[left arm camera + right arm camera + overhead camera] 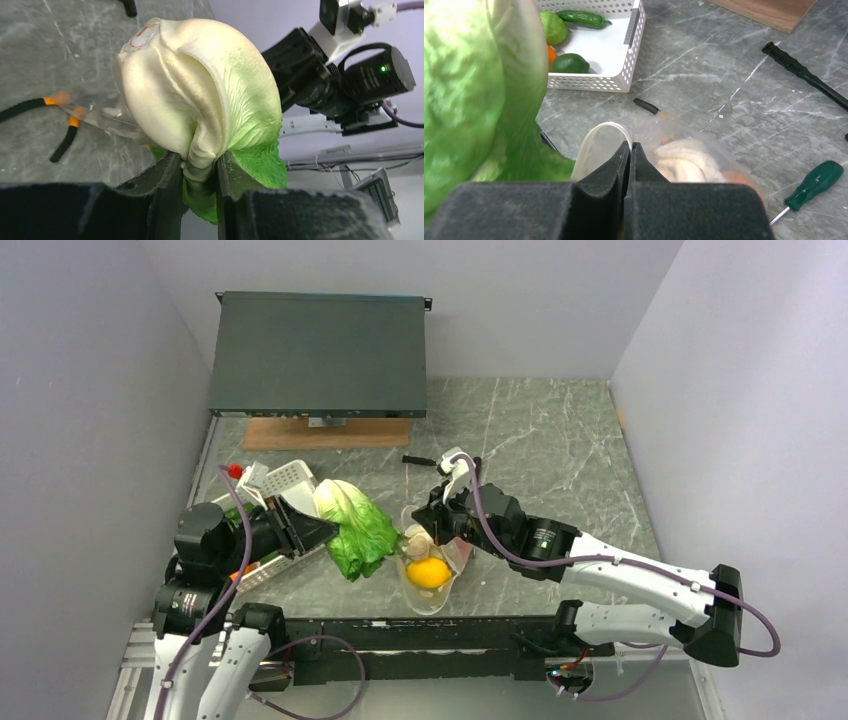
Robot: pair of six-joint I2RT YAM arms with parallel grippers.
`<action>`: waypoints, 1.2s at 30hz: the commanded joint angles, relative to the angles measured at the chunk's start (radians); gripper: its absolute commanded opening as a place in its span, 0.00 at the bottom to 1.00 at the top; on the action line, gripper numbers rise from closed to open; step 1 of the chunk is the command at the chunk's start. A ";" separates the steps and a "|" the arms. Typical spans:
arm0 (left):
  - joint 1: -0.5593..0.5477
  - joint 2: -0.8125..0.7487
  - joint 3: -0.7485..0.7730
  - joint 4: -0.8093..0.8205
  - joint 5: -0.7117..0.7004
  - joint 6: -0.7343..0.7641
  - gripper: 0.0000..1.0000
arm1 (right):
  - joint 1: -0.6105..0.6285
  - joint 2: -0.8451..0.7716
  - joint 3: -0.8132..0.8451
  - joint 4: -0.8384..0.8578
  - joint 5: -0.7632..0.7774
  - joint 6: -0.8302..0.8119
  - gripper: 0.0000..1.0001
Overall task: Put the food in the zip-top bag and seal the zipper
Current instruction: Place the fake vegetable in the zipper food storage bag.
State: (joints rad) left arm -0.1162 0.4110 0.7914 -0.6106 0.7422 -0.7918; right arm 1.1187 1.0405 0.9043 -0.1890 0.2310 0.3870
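My left gripper (318, 530) (197, 160) is shut on a toy lettuce (355, 525) (200, 90), white at its base and green at its leaves, held above the table just left of the bag. The clear zip-top bag (428, 585) (704, 142) stands with its mouth open. A yellow lemon (429, 572) and a white mushroom cluster (418, 540) (686, 162) lie inside it. My right gripper (440, 523) (630, 146) is shut on the bag's mouth edge, where the pale zipper strip (604, 131) curves.
A white slotted basket (285, 480) (631, 40) at the left holds round green pieces (569, 63), an orange (551, 54) and a long green vegetable (584, 19). A dark flat box (318, 355) rests on a wooden board (325, 433) at the back. Pliers (65, 130), a green-handled screwdriver (814, 185) and a black tool (804, 75) lie on the table.
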 commanded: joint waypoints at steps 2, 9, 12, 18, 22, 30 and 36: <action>-0.061 0.017 0.102 -0.012 0.001 0.009 0.00 | -0.004 0.016 0.037 0.060 0.025 0.004 0.00; -0.062 0.093 0.273 0.010 -0.003 -0.008 0.00 | -0.003 0.028 0.043 0.071 0.028 0.015 0.00; -0.062 0.097 0.226 0.128 0.084 -0.093 0.00 | -0.005 0.038 0.059 0.073 0.063 0.048 0.00; -0.124 0.079 0.104 0.281 0.183 -0.218 0.00 | -0.015 0.064 0.103 0.073 0.184 0.201 0.00; -0.273 0.088 0.010 0.408 0.128 -0.303 0.00 | -0.016 0.071 0.108 0.088 0.262 0.266 0.00; -0.550 0.234 -0.061 0.453 -0.045 -0.362 0.00 | -0.017 0.006 0.049 0.172 0.339 0.292 0.00; -0.555 0.287 -0.176 0.544 -0.103 -0.534 0.00 | -0.014 -0.079 -0.056 0.296 0.288 0.238 0.00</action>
State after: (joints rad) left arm -0.6670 0.6914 0.6674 -0.1852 0.7120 -1.1843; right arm 1.1057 1.0248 0.8810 -0.0555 0.5224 0.6476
